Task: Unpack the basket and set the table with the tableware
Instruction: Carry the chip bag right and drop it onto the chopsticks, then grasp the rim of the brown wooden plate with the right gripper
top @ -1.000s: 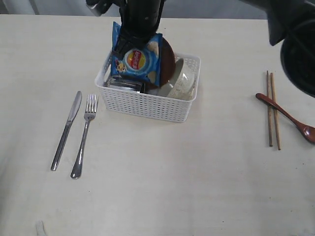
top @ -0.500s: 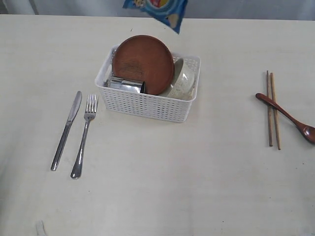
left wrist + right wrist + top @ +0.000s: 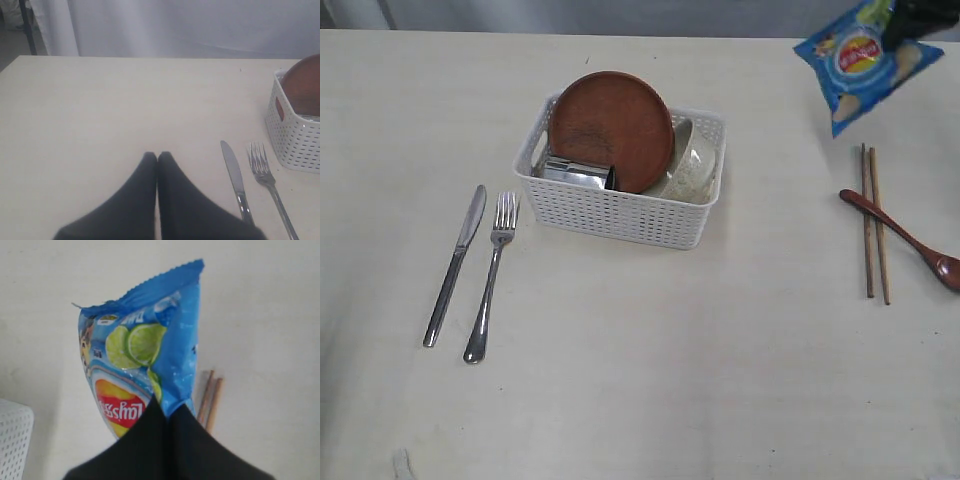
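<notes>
The right end effector [image 3: 167, 407] is pinched on the upper right side of the blue chip bag [image 3: 865, 60], which hangs in the air above the far right part of the counter [image 3: 670, 350], just beyond the 2 chopsticks [image 3: 873, 225] and the wooden spoon [image 3: 900, 235] that crosses them. The bag is not tableware, so this looks like clearing it out of the way; it probably wants a bare spot near that corner, apart from the chopsticks directly under it.

The basket [image 3: 620, 210] sits mid-counter, well to the left of the bag in the exterior view, its long axis running roughly side to side with the right end a little nearer the camera. 3 pieces sit inside: the brown plate [image 3: 610, 125] standing on edge and leaning back, the steel cup [image 3: 575, 172] on its side at the left end, and the speckled bowl [image 3: 692, 165] tipped up at the right end.

The left end effector [image 3: 157, 156] has its tips pressed together on nothing, well above bare counter with the knife [image 3: 455, 262] and fork [image 3: 492, 275] just beside it. From its own camera the basket lies beyond them, so this arm seems the nearer one for the cup end, though it is out of the exterior view and that is hard to confirm.
</notes>
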### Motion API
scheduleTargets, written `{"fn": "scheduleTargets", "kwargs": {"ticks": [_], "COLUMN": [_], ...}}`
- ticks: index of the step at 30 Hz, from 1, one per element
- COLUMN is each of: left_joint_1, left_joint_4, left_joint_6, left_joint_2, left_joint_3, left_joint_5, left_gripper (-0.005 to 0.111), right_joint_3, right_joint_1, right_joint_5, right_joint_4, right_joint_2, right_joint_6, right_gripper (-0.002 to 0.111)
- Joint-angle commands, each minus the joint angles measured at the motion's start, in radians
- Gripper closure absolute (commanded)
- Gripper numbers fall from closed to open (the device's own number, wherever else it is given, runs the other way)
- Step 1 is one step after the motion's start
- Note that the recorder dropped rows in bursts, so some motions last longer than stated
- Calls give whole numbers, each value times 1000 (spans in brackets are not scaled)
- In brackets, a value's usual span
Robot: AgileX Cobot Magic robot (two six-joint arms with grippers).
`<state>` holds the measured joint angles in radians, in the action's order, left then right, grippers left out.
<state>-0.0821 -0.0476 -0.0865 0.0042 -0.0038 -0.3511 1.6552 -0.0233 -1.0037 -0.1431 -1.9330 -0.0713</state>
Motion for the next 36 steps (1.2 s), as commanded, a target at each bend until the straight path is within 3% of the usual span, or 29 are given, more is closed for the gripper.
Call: {"fn": "scheduleTargets", "kwargs": {"ticks": [1, 3, 6, 9, 11, 13, 17, 19, 25, 31, 36], "left_joint_1": [3, 3, 3, 3, 3, 3, 3, 3, 3, 3, 3], "left_joint_4": [-8, -8, -8, -8, -8, -8, -8, -8, -8, -8, -8], "left_joint_6": [4, 4, 4, 4, 4, 4, 4, 4, 4, 4, 4], "left_joint_2": [-4, -4, -4, -4, -4, -4, -4, -4, -4, -4, -4], "left_joint_3": [4, 4, 4, 4, 4, 4, 4, 4, 4, 4, 4], "left_joint_5": [9, 9, 9, 9, 9, 9, 9, 9, 9, 9, 9], "left_gripper": [107, 107, 107, 107, 107, 107, 107, 107, 107, 107, 107], "right_joint_3": [-118, -146, -156, -156, -156, -152, -100, -63, 76, 127, 137], "right_joint_1": [-138, -181, -225, -236, -236, -227, -177, -138, 3, 202, 389], "right_joint_5": [74, 82, 59, 41, 44, 44, 31, 34, 23, 22, 52], "right_joint_4": [-161, -204, -288, -306, -311, -342, -383, -372, -158, -258, -235], "right_joint_2": [0, -12, -33, -42, -37, -22, 19, 49, 114, 121, 57], "right_joint_6": [-83, -83, -89, -97, -97, -113, -165, -169, -56, -275, -342], "right_gripper": [109, 107, 90, 53, 35, 36, 51, 52, 52, 52, 52]}}
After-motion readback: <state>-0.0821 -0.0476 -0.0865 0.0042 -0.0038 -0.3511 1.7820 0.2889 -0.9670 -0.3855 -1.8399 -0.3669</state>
